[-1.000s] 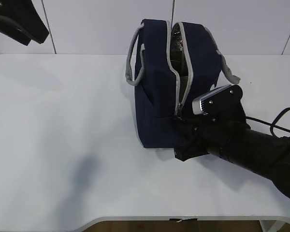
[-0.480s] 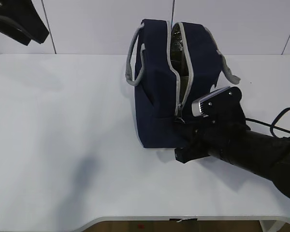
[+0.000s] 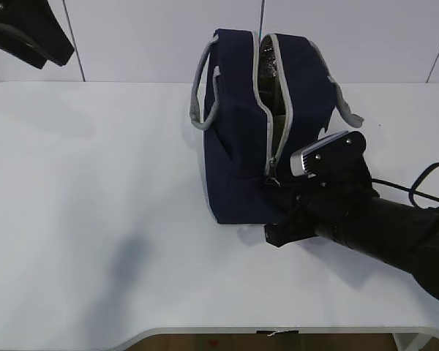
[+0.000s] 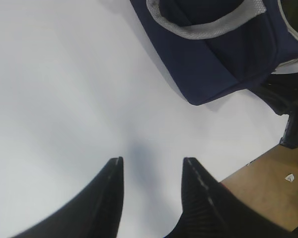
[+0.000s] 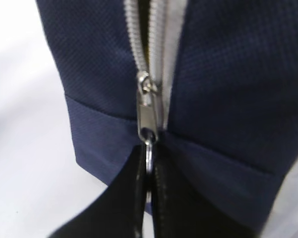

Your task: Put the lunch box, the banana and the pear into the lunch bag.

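The navy lunch bag (image 3: 238, 146) stands on the white table (image 3: 95, 183) with its grey zipper (image 3: 272, 139) open along the top and partly down the near end. Silver lining and something greenish show in the gap. The lunch box, banana and pear cannot be made out. My right gripper (image 5: 149, 154) is shut on the zipper's ring pull (image 5: 149, 147), just below the metal slider (image 5: 146, 106) at the bag's near end; it also shows in the exterior view (image 3: 272, 186). My left gripper (image 4: 151, 162) is open and empty, high above the table to the bag's left.
The bag's grey handles (image 3: 203, 88) hang out on both sides. The left arm (image 3: 29, 33) is raised at the far left corner. The table's front edge (image 3: 205, 333) and the floor (image 4: 268, 193) lie close by. A black cable (image 3: 424, 175) trails behind the right arm.
My right gripper has stayed almost still with the zipper pull in it. The bag and the left arm have not moved.
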You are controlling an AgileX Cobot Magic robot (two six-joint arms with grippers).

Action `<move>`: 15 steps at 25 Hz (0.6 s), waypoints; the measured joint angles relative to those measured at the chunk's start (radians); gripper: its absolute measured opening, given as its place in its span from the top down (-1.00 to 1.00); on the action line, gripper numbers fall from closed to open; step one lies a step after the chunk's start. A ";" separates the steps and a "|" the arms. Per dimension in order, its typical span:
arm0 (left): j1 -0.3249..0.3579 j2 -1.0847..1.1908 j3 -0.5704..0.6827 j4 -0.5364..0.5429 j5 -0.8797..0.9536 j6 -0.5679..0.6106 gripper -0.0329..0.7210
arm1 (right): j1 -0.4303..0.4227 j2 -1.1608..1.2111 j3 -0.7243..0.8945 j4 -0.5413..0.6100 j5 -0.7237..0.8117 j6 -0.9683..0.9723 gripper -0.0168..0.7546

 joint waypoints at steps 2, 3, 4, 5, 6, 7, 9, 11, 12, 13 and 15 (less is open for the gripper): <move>0.000 0.000 0.000 0.000 0.000 0.000 0.12 | 0.000 0.000 0.000 0.000 0.005 0.000 0.94; 0.000 0.000 0.000 0.000 0.000 0.000 0.13 | 0.000 0.000 0.000 0.000 0.006 0.000 0.94; 0.000 0.000 0.000 0.000 0.000 0.000 0.13 | 0.000 0.000 0.000 0.000 0.006 0.000 0.94; 0.000 0.000 0.000 0.000 0.000 0.000 0.14 | 0.000 0.000 0.000 0.000 0.006 0.000 0.94; 0.000 0.000 0.000 0.000 0.000 0.000 0.14 | 0.000 0.000 0.000 0.000 0.008 0.000 0.94; 0.000 0.000 0.000 0.000 0.000 0.000 0.14 | 0.000 0.000 0.000 0.000 0.008 0.000 0.94; 0.000 0.000 0.000 0.000 0.000 0.000 0.15 | 0.000 -0.012 0.000 0.000 0.024 0.000 0.94; 0.000 0.000 0.000 0.000 0.000 0.000 0.15 | 0.000 -0.035 0.000 -0.011 0.054 0.000 0.94; 0.000 0.000 0.000 0.000 0.000 0.000 0.15 | 0.000 -0.051 0.000 -0.016 0.069 0.000 0.94; 0.000 0.000 0.000 0.000 0.000 0.000 0.16 | 0.000 -0.068 0.000 -0.025 0.090 0.000 0.94; 0.000 0.000 0.000 0.000 0.000 0.000 0.17 | 0.000 -0.101 0.000 -0.040 0.128 0.000 0.94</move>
